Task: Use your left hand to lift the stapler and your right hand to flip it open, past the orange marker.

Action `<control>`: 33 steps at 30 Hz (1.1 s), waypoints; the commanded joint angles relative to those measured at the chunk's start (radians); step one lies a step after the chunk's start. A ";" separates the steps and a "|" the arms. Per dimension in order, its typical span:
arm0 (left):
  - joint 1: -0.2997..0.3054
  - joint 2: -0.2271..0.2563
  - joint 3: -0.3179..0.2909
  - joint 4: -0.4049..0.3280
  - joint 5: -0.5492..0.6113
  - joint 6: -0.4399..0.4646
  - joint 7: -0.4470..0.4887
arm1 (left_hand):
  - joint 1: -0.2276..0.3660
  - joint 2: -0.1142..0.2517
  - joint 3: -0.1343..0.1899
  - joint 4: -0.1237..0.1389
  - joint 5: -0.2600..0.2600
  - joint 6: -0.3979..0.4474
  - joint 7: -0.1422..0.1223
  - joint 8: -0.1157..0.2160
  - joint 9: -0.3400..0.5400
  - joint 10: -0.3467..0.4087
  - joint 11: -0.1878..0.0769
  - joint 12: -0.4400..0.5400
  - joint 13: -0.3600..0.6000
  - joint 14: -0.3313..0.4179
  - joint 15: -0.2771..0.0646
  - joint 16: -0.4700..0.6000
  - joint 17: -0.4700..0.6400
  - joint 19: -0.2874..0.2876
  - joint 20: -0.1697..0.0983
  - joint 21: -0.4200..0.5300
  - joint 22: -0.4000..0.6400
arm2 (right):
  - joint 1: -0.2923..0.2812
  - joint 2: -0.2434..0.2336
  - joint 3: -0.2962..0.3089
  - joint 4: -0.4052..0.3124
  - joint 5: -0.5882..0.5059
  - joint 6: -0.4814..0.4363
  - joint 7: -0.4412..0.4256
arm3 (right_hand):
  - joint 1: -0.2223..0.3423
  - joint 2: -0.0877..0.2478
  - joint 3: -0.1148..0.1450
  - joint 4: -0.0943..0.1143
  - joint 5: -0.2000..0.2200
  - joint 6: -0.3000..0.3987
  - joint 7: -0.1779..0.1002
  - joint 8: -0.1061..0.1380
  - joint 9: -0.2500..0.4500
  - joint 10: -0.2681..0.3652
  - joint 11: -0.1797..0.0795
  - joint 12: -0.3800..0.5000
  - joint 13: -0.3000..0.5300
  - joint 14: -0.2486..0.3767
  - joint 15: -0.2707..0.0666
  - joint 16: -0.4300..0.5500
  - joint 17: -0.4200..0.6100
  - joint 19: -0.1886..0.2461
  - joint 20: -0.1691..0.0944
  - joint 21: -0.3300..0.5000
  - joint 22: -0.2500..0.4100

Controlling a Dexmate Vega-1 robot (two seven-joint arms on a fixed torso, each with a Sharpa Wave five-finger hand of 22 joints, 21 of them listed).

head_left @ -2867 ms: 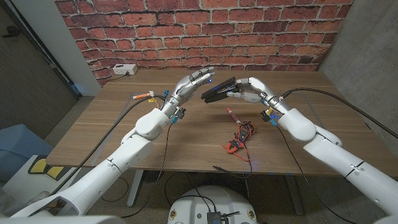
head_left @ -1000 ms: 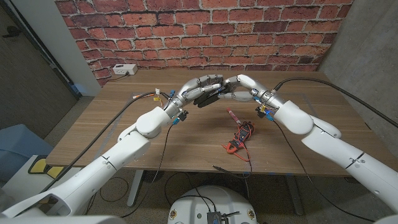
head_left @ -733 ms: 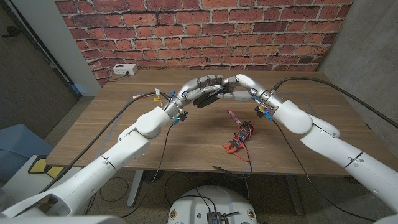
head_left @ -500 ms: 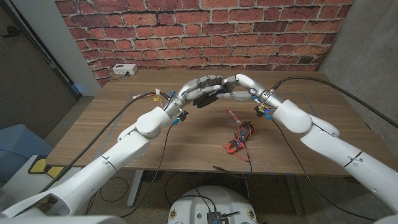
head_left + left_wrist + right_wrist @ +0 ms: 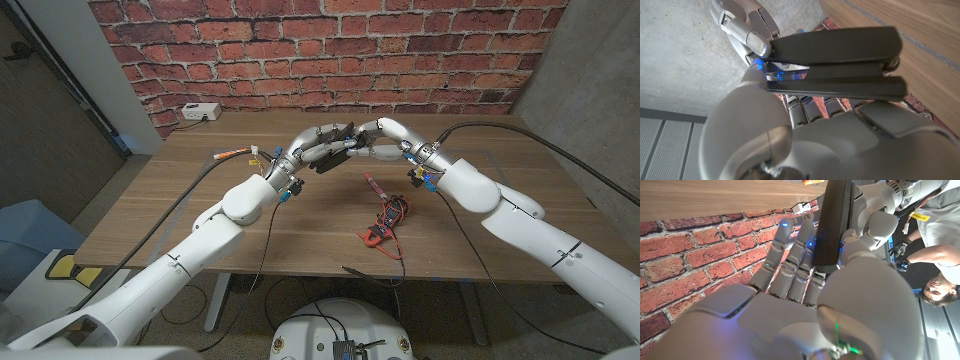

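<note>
Robot left hand (image 5: 318, 146) is holding the long black metal stapler (image 5: 335, 152) lifted; right hand (image 5: 382, 141) is gripping it too, flip just beginning.

Both arms reach in from the near corners and rise toward each other, so that the two hands meet above the middle of the far half of the table, forming an arch. The left hand (image 5: 318, 146) is lifted clear of the tabletop with its fingers (image 5: 335, 135) curled round the black stapler (image 5: 333, 157) it holds. The right hand (image 5: 378, 141) comes in from the opposite side, back upward, wrist bent, its fingers (image 5: 790, 265) laid against the same stapler and interleaved closely with those of the left hand.
</note>
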 commanded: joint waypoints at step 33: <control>0.086 -0.106 -0.029 0.056 0.012 -0.146 0.133 | -0.001 0.054 0.047 0.036 0.009 0.288 0.005 0.080 -0.025 0.259 -0.009 0.117 0.088 0.134 -0.144 0.062 0.042 0.065 -0.034 -0.010 0.006 | -0.017 0.010 0.004 0.017 0.031 -0.004 -0.012 | 0.128 0.112 0.008 -0.002 0.007 0.014 -0.002 0.010 -0.001 0.042 -0.021 -0.007 0.111 0.009 -0.076 -0.002 0.009 -0.018 -0.153 0.033 -0.002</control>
